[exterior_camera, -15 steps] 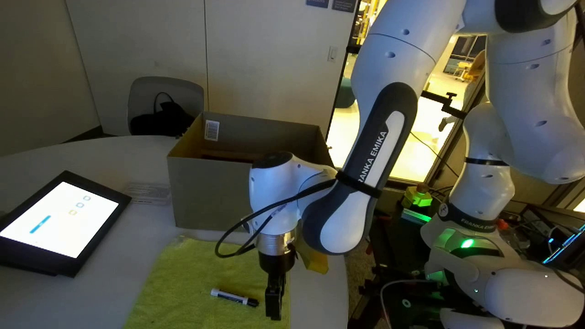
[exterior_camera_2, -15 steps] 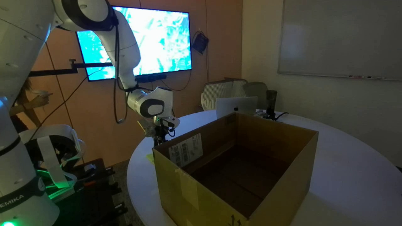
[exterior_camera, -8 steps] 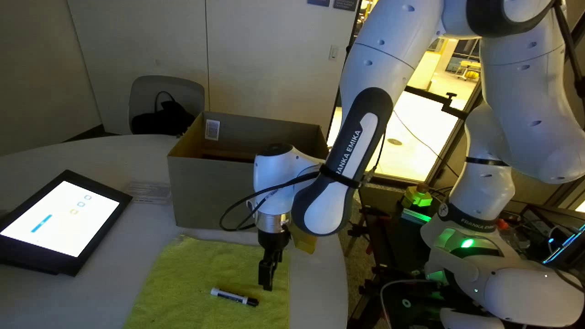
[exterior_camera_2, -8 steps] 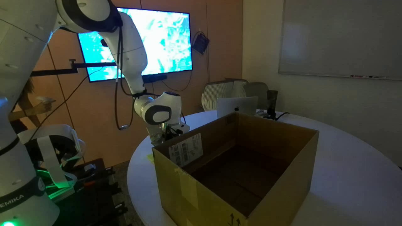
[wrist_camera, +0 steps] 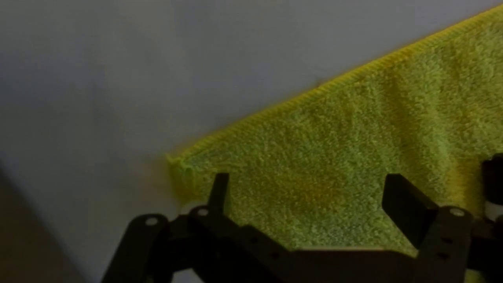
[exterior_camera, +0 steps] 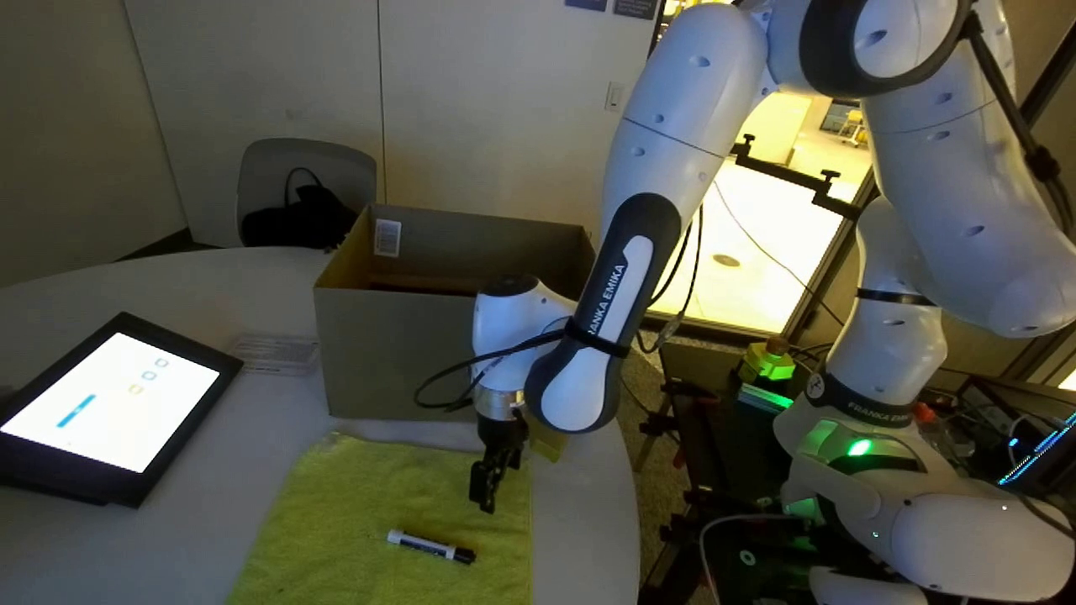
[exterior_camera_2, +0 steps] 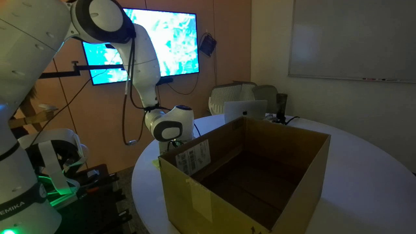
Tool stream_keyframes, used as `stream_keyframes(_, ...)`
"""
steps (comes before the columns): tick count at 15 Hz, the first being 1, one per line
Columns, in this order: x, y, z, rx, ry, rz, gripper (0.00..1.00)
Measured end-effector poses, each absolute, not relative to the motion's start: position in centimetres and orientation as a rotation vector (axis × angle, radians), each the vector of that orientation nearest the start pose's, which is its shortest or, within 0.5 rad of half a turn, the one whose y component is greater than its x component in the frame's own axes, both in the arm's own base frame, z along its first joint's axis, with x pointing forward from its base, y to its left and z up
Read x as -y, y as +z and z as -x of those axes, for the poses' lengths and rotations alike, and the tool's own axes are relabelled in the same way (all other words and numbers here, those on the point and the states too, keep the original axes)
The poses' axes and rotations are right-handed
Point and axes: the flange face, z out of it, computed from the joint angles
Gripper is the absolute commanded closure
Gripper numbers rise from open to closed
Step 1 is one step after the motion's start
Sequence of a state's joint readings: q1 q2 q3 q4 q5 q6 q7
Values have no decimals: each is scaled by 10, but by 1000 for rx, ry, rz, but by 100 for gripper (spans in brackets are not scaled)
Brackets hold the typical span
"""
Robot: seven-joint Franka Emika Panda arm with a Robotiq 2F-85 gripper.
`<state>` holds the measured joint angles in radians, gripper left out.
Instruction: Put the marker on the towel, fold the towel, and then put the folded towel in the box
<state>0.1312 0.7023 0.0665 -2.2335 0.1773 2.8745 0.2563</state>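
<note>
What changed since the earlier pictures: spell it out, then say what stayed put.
In an exterior view, the gripper moved over the towel toward the box. The box shifted slightly, its left side going right in that view. Nothing looks picked up or let go. The marker, lying on the towel, and the lit tablet stayed where they were.

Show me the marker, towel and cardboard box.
Marker [exterior_camera: 431, 547]: in an exterior view, middle of its barrel.
Towel [wrist_camera: 342, 157]: in the wrist view, on its fuzzy surface.
Box [exterior_camera: 398, 357]: in an exterior view, on its outer wall.
</note>
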Motion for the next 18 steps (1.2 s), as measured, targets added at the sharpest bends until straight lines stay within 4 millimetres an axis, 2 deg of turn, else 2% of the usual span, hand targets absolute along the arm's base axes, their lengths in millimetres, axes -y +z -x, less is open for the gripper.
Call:
stream_keyframes(3, -87, 40, -500, -448, 136, 3041, 0)
stream_keyframes(9, -86, 40, -503, -525, 135, 3026, 0)
stream_keyframes(11, -85, 40, -503, -536, 135, 3024, 5)
stream_keyframes(12, -85, 40, -503, -540, 135, 3023, 26)
stream_keyframes(14, -85, 40, -503, -545, 136, 3022, 37)
stream_keyframes(18, -87, 43, -505, -545, 125, 3020, 72)
